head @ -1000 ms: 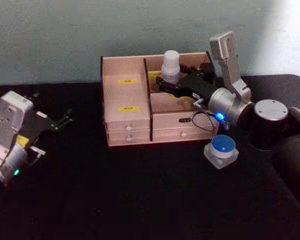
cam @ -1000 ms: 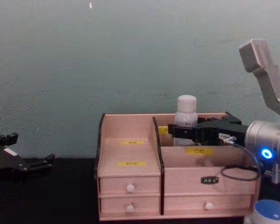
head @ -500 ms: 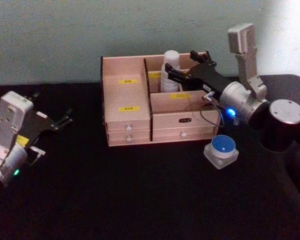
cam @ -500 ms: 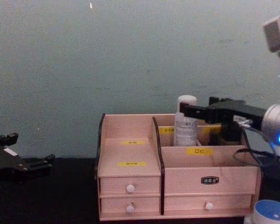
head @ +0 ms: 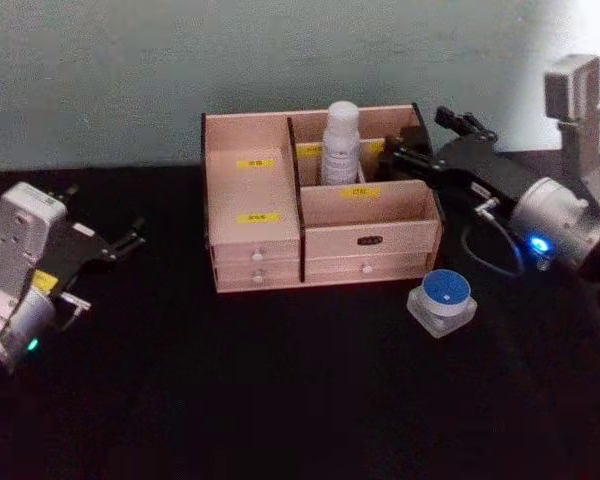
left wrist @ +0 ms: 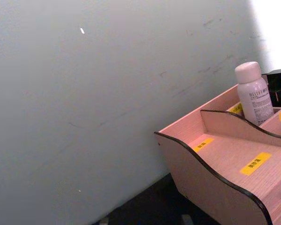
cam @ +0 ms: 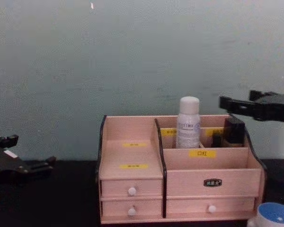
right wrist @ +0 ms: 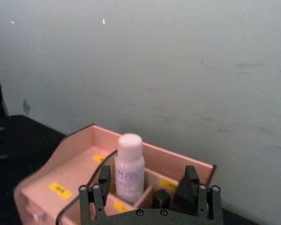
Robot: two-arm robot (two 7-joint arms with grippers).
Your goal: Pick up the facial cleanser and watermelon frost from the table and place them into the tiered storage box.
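Facial cleanser (head: 341, 143), a white-capped bottle: upright in the rear compartment of the tiered storage box (head: 255, 245), just right of the centre divider (head: 294, 160), free of any grip.

Right gripper (head: 420, 140): empty, fingers spread, drawn back to about 3 o'clock of the bottle, above the rim at the box's right end. Compare one second earlier, open round the bottle over the same compartment. Compare half a second earlier, already opened but close beside the cap. Hence release completed and retreat under way.

Left gripper (head: 105, 212): parked at 9 o'clock of the box, well apart, fingers spread, nothing held, unmoved throughout.

Watermelon frost (head: 441, 300), taken here to be the small blue-lidded jar: on the black table (head: 280, 400) at about 4 o'clock of the box, near its front right corner, untouched.

Judged state of task: first item stowed, second outstanding. Likely next: descent of the right gripper onto the jar, nearest to that arm.

Cautions: lid low and wide, so a fully spread approach needed. Bottle tall and narrow, easily toppled by a later pass over the box.
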